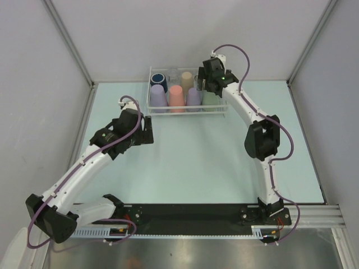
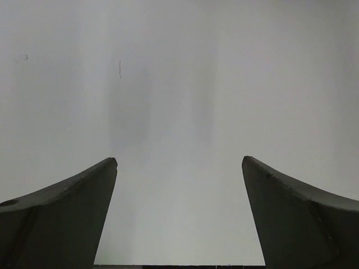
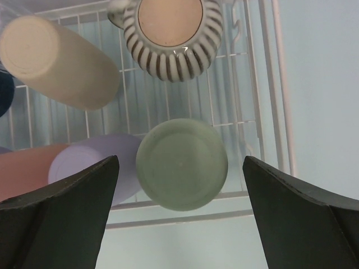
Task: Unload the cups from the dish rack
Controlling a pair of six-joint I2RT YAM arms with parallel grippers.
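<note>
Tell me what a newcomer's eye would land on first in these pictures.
The low white wire dish rack at the table's far edge, packed with pastel cups, draws the eye first. The right gripper hangs open directly over a pale green round tumbler, which sits base up in the rack's near right corner. The left gripper, also open and holding nothing, sits nearer the arms, off the rack's left end.

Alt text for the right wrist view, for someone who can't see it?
The right arm's fingers stand wide open above an upturned pale green cup in a corner of a white wire rack. A lavender cup and pink cup sit to its left; a tan cup and ribbed mug stand beyond.
</note>
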